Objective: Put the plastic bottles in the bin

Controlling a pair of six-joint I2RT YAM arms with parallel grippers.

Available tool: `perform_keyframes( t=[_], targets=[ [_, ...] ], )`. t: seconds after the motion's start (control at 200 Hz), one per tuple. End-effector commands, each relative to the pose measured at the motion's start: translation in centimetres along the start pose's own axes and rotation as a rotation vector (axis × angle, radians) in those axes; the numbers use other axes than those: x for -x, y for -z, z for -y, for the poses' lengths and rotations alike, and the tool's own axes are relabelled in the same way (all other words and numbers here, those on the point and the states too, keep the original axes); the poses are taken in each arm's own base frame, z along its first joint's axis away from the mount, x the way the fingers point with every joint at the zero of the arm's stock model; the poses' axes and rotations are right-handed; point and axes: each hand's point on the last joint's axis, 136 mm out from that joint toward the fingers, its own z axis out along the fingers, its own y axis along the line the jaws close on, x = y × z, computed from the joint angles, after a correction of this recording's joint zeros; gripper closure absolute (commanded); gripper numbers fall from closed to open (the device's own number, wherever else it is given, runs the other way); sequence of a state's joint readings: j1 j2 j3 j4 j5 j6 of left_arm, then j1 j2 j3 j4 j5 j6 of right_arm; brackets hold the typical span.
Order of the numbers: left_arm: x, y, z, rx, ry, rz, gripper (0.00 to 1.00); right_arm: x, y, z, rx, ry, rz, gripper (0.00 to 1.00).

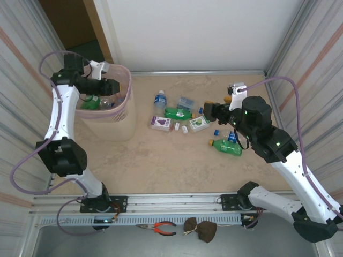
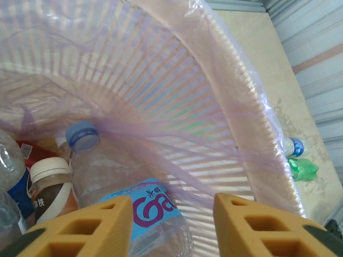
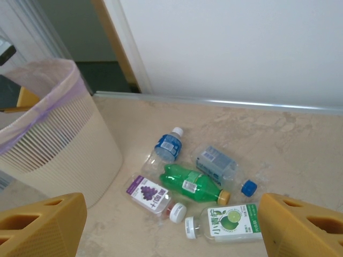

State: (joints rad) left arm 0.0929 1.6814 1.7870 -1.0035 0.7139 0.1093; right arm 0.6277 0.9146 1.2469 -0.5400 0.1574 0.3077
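My left gripper [image 1: 115,85] [image 2: 172,206] hangs over the pale pink bin [image 1: 124,115] [image 2: 161,80], its yellow fingers apart with nothing between them. Below it in the bin lie a clear bottle with a blue cap and blue label [image 2: 107,171] and a brownish bottle with a white cap [image 2: 49,184]. My right gripper [image 1: 206,111] [image 3: 171,206] stands open above a cluster of bottles on the table: a green one [image 3: 190,183], a grape-label one [image 3: 147,194], a lime-label one [image 3: 228,222] and a blue-label one [image 3: 167,145]. Another green bottle [image 1: 226,147] lies under the right arm.
The caps [image 1: 216,131] are on the bottles. Corrugated walls close in both sides, and a white wall stands behind the table. Red-handled pliers [image 1: 161,228] and a brown object [image 1: 201,230] rest on the front rail between the arm bases.
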Motion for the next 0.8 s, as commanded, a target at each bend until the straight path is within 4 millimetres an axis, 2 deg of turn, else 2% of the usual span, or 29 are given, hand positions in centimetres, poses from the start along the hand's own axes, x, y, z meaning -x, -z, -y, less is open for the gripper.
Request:
perform_keyframes(
  t=[0.0,0.095,0.22,0.436,0.531,0.541,0.591,0.797],
  targets=[
    [-1.2,-1.4,0.1,-0.048,0.021,-0.029,0.64,0.3,0.6,0.4,-0.014,-0.026,0.019,0.18],
    [-2.7,-3.0,-1.2,-0.043,0.062,-0.07,0.69,0.1,0.5,0.6,-0.024,-0.023,0.015,0.17],
    [-4.6,-4.5,-2.6,-0.032,0.094,-0.113,0.7,-0.3,0.2,1.3,-0.053,-0.028,-0.005,0.17],
    [-6.1,-5.9,-3.7,-0.032,0.127,-0.143,0.71,-2.4,-1.6,3.3,-0.084,-0.077,-0.114,0.18],
    [-5.5,-5.3,-3.3,-0.024,0.115,-0.121,0.7,-3.1,-2.2,3.8,-0.075,-0.098,-0.161,0.18],
    [-5.4,-5.2,-3.2,-0.024,0.112,-0.118,0.7,-3.6,-3.0,4.0,-0.082,-0.101,-0.188,0.18],
    [-4.7,-4.4,-2.7,-0.016,0.098,-0.089,0.68,-4.1,-3.6,4.2,-0.083,-0.107,-0.218,0.18],
    [-1.6,-0.6,-0.6,0.034,0.033,0.028,0.58,-5.6,-7.1,3.3,-0.046,-0.169,-0.328,0.19]
  ],
)
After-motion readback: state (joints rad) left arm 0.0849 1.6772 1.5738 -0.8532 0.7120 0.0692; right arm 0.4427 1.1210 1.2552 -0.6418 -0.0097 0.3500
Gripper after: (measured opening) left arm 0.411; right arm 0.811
